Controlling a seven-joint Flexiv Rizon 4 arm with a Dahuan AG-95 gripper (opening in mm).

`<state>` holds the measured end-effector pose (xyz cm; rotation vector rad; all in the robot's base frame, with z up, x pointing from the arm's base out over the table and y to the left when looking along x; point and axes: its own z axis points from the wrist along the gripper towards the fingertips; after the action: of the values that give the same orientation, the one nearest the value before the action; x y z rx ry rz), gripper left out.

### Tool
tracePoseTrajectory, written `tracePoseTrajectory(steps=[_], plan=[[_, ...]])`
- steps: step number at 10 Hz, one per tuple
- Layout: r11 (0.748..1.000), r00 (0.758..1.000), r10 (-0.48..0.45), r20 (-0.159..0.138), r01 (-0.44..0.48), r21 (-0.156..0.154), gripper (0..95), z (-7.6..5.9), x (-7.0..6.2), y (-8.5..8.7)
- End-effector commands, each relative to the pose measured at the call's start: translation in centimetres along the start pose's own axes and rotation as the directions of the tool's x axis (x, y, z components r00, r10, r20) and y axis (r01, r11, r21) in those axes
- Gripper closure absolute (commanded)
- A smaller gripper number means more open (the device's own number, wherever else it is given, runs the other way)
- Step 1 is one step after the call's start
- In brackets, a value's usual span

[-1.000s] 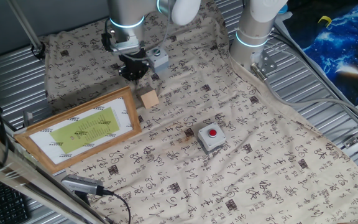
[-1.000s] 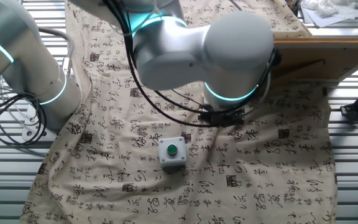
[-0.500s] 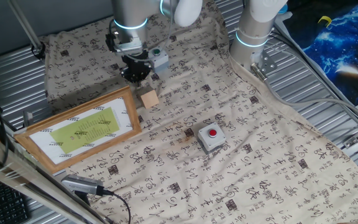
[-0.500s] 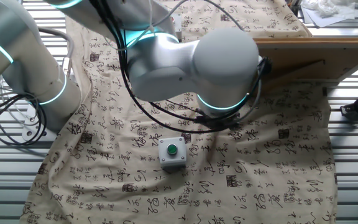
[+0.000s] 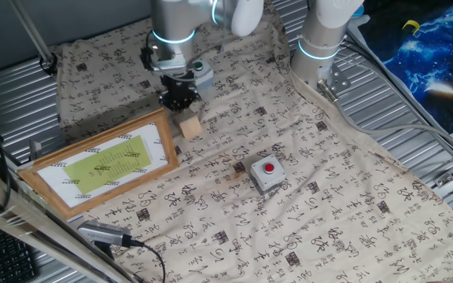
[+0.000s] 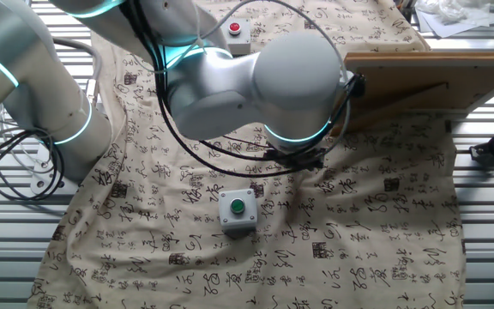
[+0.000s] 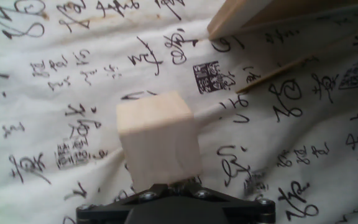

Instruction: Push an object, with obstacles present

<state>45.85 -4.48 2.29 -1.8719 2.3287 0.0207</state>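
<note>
At the bottom of my hand view, my end effector [image 7: 174,198] sits right behind the wooden block [image 7: 159,138]; it is clenched. The block rests centre-frame on the calligraphy cloth [image 7: 55,74], the picture frame's [image 7: 260,14] corner beyond at upper right.

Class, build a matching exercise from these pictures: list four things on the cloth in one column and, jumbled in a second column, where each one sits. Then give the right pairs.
Things:
1. wooden block
2. red-button box
3. green-button box
4. framed picture

Places:
A. alone near the cloth's middle
B. just behind the arm's wrist
C. directly in front of the gripper
D. at the cloth's left edge

Pairs: 1-C, 2-A, 3-B, 4-D
</note>
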Motion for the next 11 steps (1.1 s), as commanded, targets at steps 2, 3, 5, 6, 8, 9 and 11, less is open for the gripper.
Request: tracePoseTrajectory(steps=[2, 3, 5, 6, 8, 9, 11], plan=[[1.0, 1.0, 0.007, -0.009, -0.007, 0.008, 95.0, 0.2, -0.4, 0.3], [1.0, 1.0, 0.01, -0.011, -0.01, 0.009, 95.0, 0.3, -0.6, 0.4], [1.0, 0.999, 0.027, -0.016, -0.027, 0.01, 95.0, 0.4, -1.2, 0.8], [0.999, 0.999, 0.033, -0.016, -0.033, 0.011, 95.0, 0.5, -1.4, 1.0], [0.999, 0.999, 0.043, -0.015, -0.043, 0.013, 95.0, 0.6, -1.8, 1.2], [0.999, 0.999, 0.047, -0.014, -0.047, 0.014, 95.0, 0.7, -1.9, 1.4], [0.998, 0.998, 0.06, -0.012, -0.06, 0.019, 95.0, 0.8, -2.4, 1.7]])
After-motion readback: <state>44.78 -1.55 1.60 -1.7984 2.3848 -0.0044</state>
